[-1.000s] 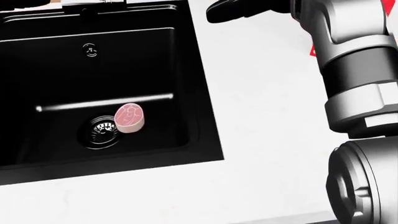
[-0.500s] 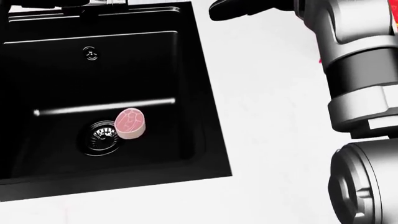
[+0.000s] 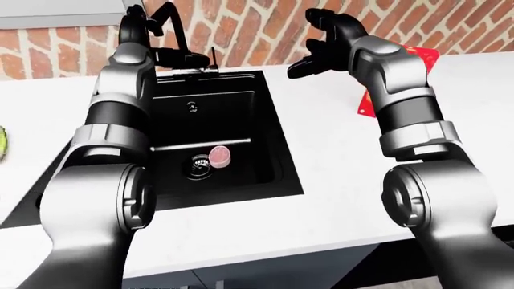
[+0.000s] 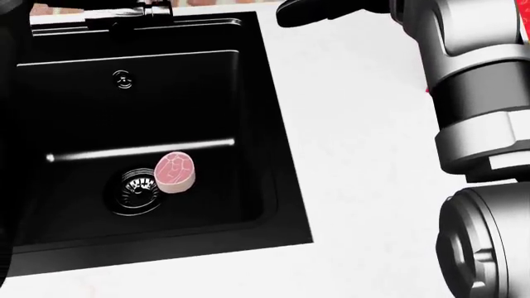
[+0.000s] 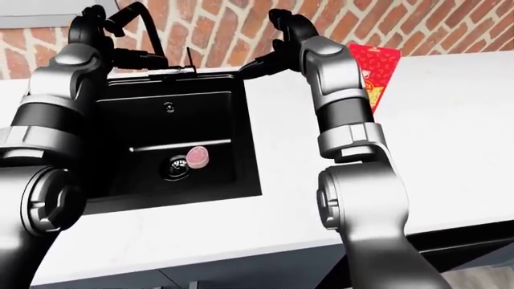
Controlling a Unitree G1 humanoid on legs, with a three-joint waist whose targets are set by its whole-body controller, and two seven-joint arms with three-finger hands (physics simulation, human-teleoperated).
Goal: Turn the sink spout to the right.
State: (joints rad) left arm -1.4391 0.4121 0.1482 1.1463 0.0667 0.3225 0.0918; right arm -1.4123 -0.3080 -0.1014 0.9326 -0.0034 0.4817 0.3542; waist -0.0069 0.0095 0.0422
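Observation:
The black gooseneck spout (image 3: 178, 27) stands at the top edge of the black sink (image 3: 269, 138), by the brick wall. It arches from its base up and to the view's left. My left hand (image 3: 135, 21) is raised against the left end of the arch; the frames do not show whether its dark fingers close on it. My right hand (image 3: 317, 39) is open with fingers spread above the counter, just right of the sink's top right corner, clear of the spout.
A pink slab of meat (image 4: 176, 172) lies in the basin beside the drain (image 4: 132, 183). A red box (image 3: 417, 60) leans on the white counter (image 3: 337, 168) behind my right forearm. The brick wall (image 3: 249, 24) rises along the counter's top edge.
The head view has shifted, so the sink sits lower in the picture. A dark shape, my left arm, has come in at its left edge. My right hand stays near the top.

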